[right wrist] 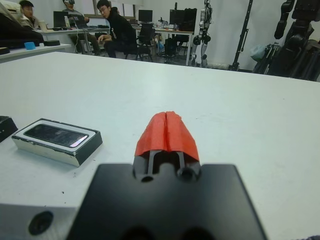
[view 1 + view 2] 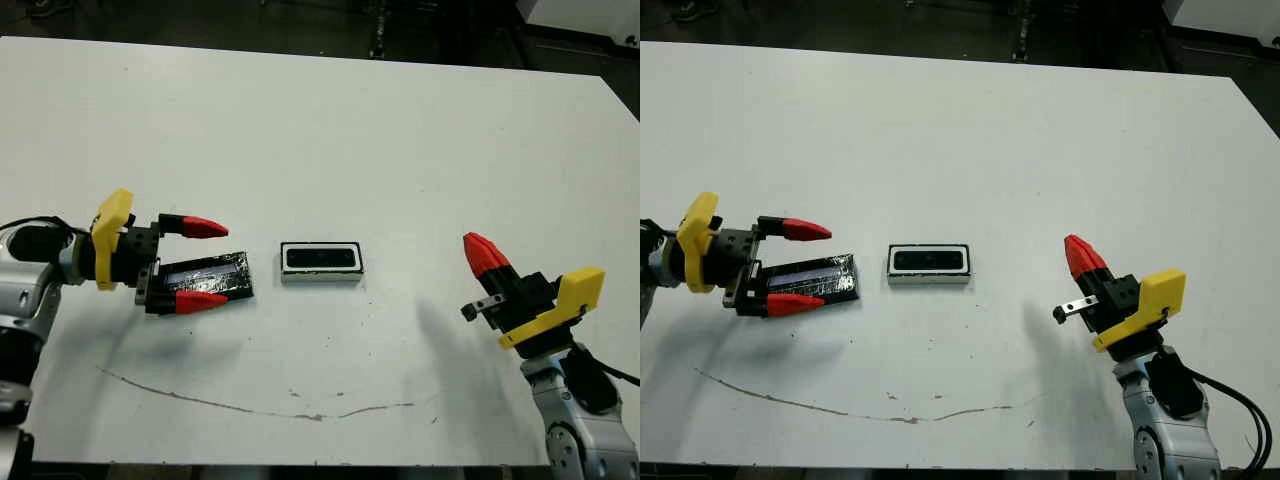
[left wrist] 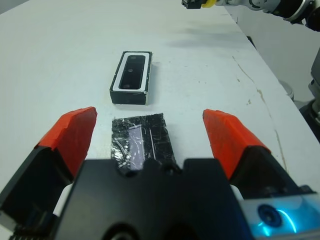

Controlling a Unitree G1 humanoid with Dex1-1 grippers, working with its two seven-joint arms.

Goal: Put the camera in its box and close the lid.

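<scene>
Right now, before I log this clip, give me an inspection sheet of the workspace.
Surface: white table, a thin dirty streak near the front edge.
Job's things: camera already lying in the box; lid flat on the table, apart from the box, box uncovered.
Clutter: nothing seen.
End effectors: left end effector open, fingers either side of the lid; right end effector shut, empty, clear of the box.
Cables: black cable at the right arm.
Surroundings: seated people and robot stands beyond the table.
</scene>
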